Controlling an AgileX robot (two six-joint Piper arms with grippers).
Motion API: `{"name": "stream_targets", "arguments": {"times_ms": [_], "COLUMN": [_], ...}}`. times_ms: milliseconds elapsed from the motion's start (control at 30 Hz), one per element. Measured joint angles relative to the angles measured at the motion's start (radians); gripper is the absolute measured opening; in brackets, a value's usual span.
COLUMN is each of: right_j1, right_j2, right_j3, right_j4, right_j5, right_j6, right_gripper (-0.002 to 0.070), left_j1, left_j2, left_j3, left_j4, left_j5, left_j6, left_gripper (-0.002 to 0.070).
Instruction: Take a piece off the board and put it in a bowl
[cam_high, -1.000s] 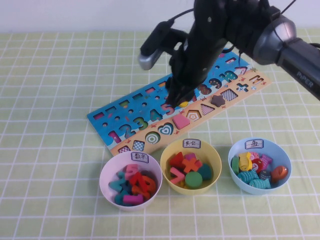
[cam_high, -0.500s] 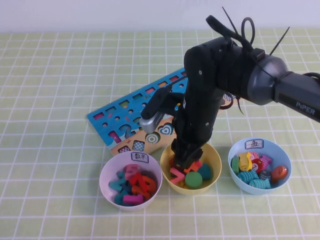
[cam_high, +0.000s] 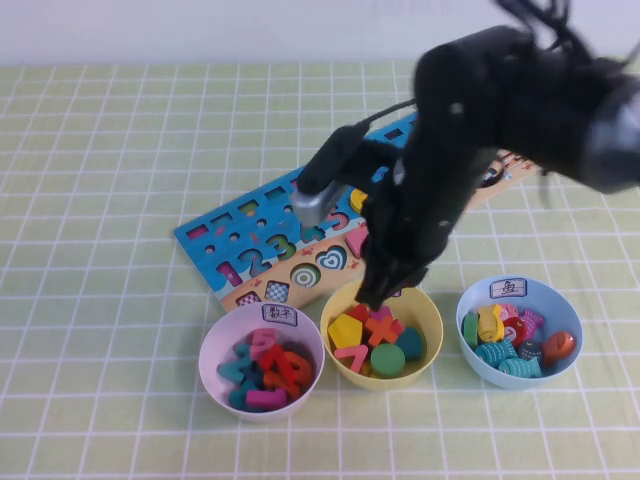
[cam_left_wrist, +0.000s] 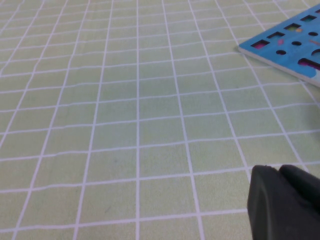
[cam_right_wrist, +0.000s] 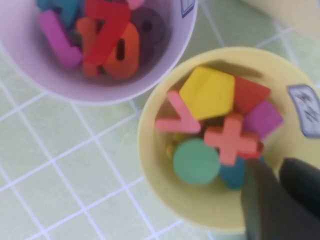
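Note:
The yellow pentagon (cam_high: 345, 330) lies loose in the yellow bowl (cam_high: 431, 318) among red, pink and green shapes. It also shows in the right wrist view (cam_right_wrist: 207, 92), inside the bowl's rim (cam_right_wrist: 150, 145). My right gripper (cam_high: 377, 291) hangs just above the bowl's far rim, nearly shut and empty; its dark fingertips (cam_right_wrist: 260, 200) show over the bowl's edge. The board (cam_high: 250, 235) lies behind the bowls, partly hidden by the right arm. My left gripper (cam_left_wrist: 280, 171) is shut and empty, low over bare cloth, with a board corner (cam_left_wrist: 285, 45) beyond it.
A pale pink bowl (cam_high: 212, 345) of number pieces stands left of the yellow one, also in the right wrist view (cam_right_wrist: 167, 62). A light blue bowl (cam_high: 560, 300) of mixed pieces stands to the right. Green checked cloth (cam_high: 100, 200) covers the table.
The right arm came from the board to the yellow bowl, let go of the yellow pentagon, which now lies in the bowl, and has lifted slightly.

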Motion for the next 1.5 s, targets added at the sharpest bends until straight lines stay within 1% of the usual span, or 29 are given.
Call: {"name": "stream_targets", "arguments": {"times_ms": [67,200,300,500,600,800,1000,1067,1200,1400,1500], "right_j1": [0.000,0.000,0.000,0.000,0.000,0.000,-0.009,-0.057,-0.222,-0.498,-0.601], "right_j2": [-0.091,-0.300,-0.460,-0.731,-0.884,-1.155,-1.376,-1.449,-1.590,-1.785,-1.860], "right_j3": [0.087,0.286,0.436,0.622,0.718,0.962,1.208,1.277,1.400,1.527,1.572], "right_j4": [0.000,0.000,0.004,0.002,0.002,-0.025,-0.058,-0.060,-0.063,-0.001,0.015], "right_j5": [-0.060,-0.214,-0.298,-0.252,-0.289,-0.545,-0.760,-0.820,-0.906,-0.922,-0.922], "right_j6": [0.002,0.009,0.010,0.010,0.010,0.027,0.157,0.172,0.180,0.183,0.183], "right_gripper": [0.0029,-0.0006,-0.0013,-0.0016,-0.0016,-0.0016,-0.0017,-0.0017,-0.0017,-0.0017,-0.0017], "left_j1": [0.000,0.000,0.000,0.000,0.000,0.000,0.000,0.000,0.000,0.000,0.000], "left_j2": [0.000,0.000,0.000,0.000,0.000,0.000,0.000,0.000,0.000,0.000,0.000], "left_j3": [0.000,0.000,0.000,0.000,0.000,0.000,0.000,0.000,0.000,0.000,0.000], "left_j4": [0.000,0.000,0.000,0.000,0.000,0.000,0.000,0.000,0.000,0.000,0.000], "left_j5": [0.000,0.000,0.000,0.000,0.000,0.000,0.000,0.000,0.000,0.000,0.000], "left_j6": [0.000,0.000,0.000,0.000,0.000,0.000,0.000,0.000,0.000,0.000,0.000], "left_gripper": [-0.0005,-0.0005,-0.0005,-0.0005,-0.0005,-0.0005,-0.0005,-0.0005,-0.0005,-0.0005,-0.0005]}}
